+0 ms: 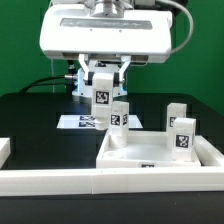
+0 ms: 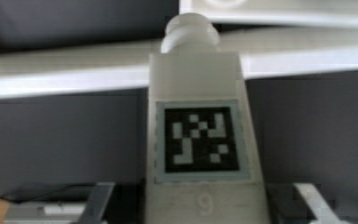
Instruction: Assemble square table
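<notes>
Square table parts sit before you on a black table (image 1: 30, 115), with a green wall behind and black cables trailing down it. Long white rail walls (image 1: 60, 182) run along the near edge of the work area, and the marker board (image 1: 82, 122) lies flat on the black surface farther back, under the arm.

You can see the square tabletop slab (image 1: 150, 152) resting against the rail at the exterior view's right, its raised rim facing up. One leg (image 1: 119, 114) stands at the slab's far left corner, as the exterior view shows it. Two more tagged legs show at the right: one (image 1: 183, 137) upright on the slab, another (image 1: 176, 112) just behind it.

Your gripper (image 1: 102, 84) hangs above and just behind the corner leg, near it but apart. Its fingers (image 2: 314, 198) are pinched on a fourth leg (image 2: 201, 120), one finger on each side of the block. In the wrist view that held leg fills the picture: a pale, tapering white block with a rounded far end and a black-and-white square tag on its face. Beyond its tip you can make out a blurred white part, though which one it is you cannot tell.
</notes>
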Action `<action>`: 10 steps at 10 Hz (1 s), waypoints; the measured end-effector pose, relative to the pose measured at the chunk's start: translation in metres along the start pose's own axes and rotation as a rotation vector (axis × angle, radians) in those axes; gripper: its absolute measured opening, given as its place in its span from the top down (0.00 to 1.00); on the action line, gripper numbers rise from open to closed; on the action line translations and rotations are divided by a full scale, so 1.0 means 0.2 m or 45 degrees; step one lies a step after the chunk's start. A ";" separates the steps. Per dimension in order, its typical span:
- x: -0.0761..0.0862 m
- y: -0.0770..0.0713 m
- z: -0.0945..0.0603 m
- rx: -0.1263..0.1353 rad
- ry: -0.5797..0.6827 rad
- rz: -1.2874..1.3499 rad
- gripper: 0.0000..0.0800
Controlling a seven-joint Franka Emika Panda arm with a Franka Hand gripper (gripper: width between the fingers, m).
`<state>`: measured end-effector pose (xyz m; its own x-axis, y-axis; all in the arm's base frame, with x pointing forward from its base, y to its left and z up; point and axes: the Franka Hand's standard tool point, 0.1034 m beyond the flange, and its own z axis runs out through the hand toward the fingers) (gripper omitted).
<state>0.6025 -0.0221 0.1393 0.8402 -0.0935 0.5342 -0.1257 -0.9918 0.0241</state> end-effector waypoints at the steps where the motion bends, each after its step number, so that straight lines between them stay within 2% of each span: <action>1: 0.02 -0.02 0.00 0.001 0.023 -0.014 0.64; 6: 0.01 0.01 0.02 -0.011 0.027 -0.031 0.64; 7: 0.00 0.09 0.03 -0.023 0.019 -0.035 0.64; 8: -0.01 0.15 0.04 -0.015 0.011 -0.013 0.64; 10: -0.01 0.14 0.05 0.038 -0.001 0.030 0.64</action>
<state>0.6026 -0.0510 0.1295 0.8375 -0.1166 0.5339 -0.1295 -0.9915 -0.0134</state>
